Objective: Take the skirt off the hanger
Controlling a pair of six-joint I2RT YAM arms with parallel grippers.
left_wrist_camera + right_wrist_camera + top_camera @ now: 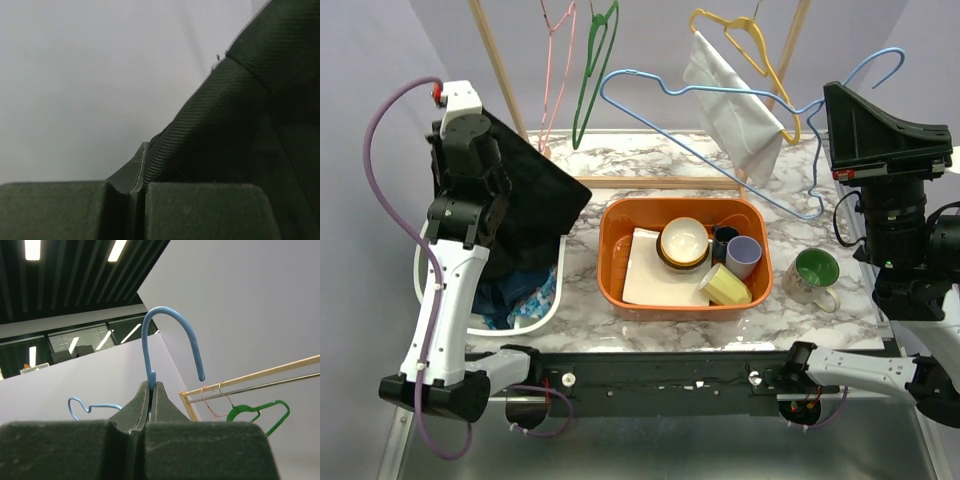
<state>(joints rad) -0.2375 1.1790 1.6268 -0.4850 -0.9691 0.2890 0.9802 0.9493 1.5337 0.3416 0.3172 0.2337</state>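
Left gripper (141, 167) clenches the black skirt (535, 190) at frame left, above the white basket (548, 312). Right gripper (151, 389) pinches the blue hanger (144, 345) at far right; its long wire reaches leftward, apparently clear of the skirt

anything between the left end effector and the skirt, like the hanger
Nothing visible. The left end effector is shut directly on the skirt fabric. The blue hanger is pinched in the right end effector, off to the right, apparently clear of the skirt.
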